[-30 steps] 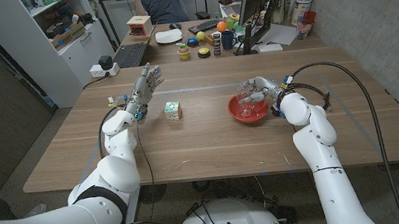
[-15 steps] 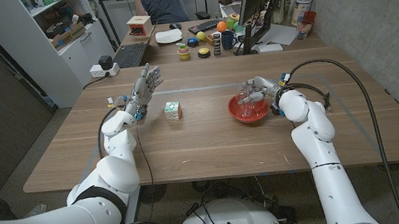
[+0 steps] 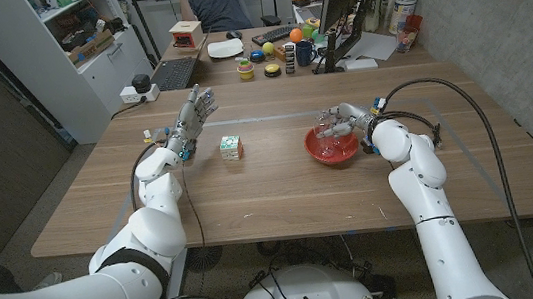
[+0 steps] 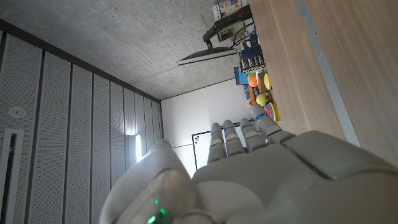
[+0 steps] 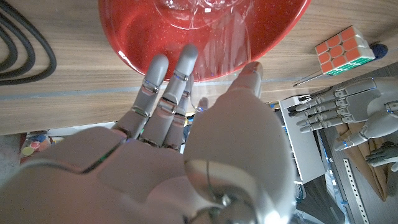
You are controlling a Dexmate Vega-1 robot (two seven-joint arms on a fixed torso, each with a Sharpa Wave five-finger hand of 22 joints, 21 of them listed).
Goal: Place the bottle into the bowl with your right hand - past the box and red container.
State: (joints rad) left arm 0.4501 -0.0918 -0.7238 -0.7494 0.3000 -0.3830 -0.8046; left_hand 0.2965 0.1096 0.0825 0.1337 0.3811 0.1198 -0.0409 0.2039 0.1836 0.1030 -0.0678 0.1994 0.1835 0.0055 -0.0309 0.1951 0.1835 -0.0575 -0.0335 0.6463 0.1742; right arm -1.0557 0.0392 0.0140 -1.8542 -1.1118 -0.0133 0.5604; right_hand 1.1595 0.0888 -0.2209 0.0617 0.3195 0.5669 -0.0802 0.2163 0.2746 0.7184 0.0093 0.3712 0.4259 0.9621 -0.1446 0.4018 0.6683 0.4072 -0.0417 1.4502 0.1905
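A red bowl sits on the wooden table right of centre. A clear plastic bottle rests in it, seen through the bowl's rim as a transparent shape. My right hand hovers at the bowl's far right rim, with its fingers partly closed around the bottle in the red bowl. My left hand is raised above the table's left side with its fingers spread and holding nothing; it also appears as the left hand in the right wrist view.
A colour cube stands mid-table between the hands, also seen as the cube. A small object lies by the left arm. A black cable loops around the right arm. The far desk holds a laptop, cups, fruit and a monitor, with a person seated behind it.
My right hand has shifted slightly at the bowl's rim, fingers looser around the bottle. The bottle stays in the bowl. The left hand has not moved.
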